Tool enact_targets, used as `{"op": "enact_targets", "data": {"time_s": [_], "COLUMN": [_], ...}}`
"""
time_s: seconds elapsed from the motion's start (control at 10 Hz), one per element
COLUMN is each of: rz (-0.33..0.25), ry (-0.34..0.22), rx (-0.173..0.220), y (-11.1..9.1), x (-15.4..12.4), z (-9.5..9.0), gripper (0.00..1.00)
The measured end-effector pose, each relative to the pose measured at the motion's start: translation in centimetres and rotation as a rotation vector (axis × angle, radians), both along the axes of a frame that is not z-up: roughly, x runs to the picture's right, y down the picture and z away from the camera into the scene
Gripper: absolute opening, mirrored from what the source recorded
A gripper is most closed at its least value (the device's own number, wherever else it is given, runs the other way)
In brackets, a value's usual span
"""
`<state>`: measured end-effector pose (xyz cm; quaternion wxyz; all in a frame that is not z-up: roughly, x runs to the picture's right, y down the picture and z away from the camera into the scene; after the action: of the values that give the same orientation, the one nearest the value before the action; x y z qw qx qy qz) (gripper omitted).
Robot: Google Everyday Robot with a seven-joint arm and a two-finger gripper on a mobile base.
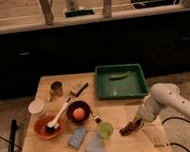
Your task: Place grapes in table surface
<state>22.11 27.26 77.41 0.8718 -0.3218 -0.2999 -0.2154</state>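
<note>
On the table surface (pixel 42 87), from left, stand a dark bowl (pixel 70 109) holding an orange fruit (pixel 79 113) and a green cup (pixel 105 130), then the grapes (pixel 127 130) near the front right edge, the gripper (pixel 137 121) at their right end, whether it clasps them not discernible.

Green tray (pixel 120 67), orange (pixel 79 113) in bowl (pixel 69 108)

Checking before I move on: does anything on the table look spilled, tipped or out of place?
Nothing stands out. The grapes seem to rest on the table surface near its front right corner, with the gripper right at them. Nothing else looks tipped or spilled.
</note>
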Motion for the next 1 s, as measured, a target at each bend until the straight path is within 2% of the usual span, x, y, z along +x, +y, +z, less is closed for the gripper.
{"op": "enact_targets", "data": {"time_s": [0.3, 0.4, 1.0], "rz": [0.000, -0.001, -0.016], "ry": [-0.001, -0.001, -0.012], "rx": [-0.002, -0.005, -0.018], "y": [-0.03, -0.01, -0.06], "x": [-0.04, -0.04, -0.12], "z": [0.08, 0.10, 0.33], "gripper": [0.76, 0.80, 0.80]}}
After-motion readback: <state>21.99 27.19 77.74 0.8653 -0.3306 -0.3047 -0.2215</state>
